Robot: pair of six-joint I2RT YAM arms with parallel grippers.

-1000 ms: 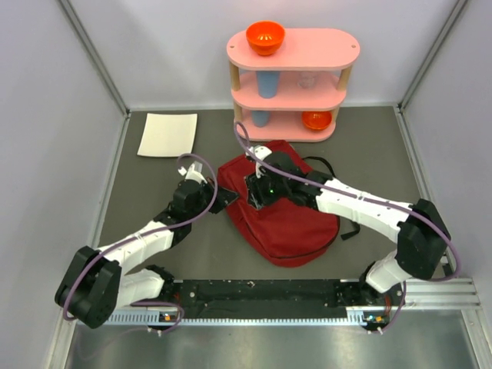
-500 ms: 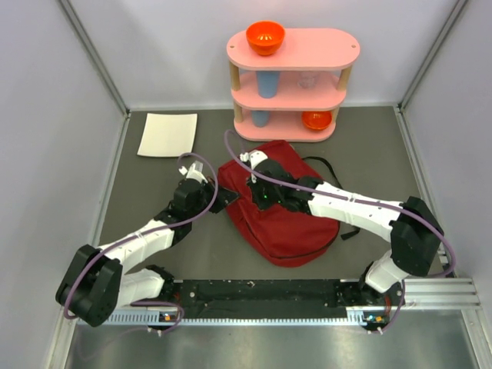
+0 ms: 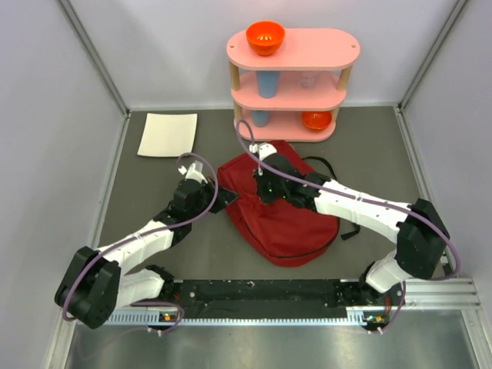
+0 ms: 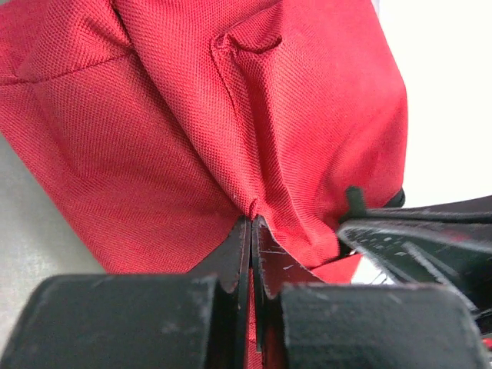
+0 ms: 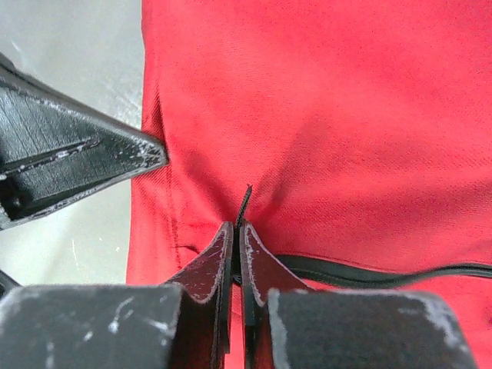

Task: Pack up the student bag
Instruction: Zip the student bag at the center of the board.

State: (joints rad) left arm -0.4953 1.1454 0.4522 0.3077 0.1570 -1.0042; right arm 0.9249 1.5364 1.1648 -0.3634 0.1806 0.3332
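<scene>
Two pairs of fingers are closed on the bag (image 3: 296, 223), lying mid-worktop (image 3: 369, 146) before the shelf (image 3: 342, 48). Left fingers (image 4: 244, 240) pinch its red fabric, likely anchoring it; right fingers (image 5: 227, 240) clamp a black zip tab (image 5: 246, 197), probably to open it.

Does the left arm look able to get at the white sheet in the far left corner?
Probably yes, but not at once. Only bare table lies between the left gripper and the white sheet; yet its jaws are shut on the student bag, so it must let go first.
</scene>
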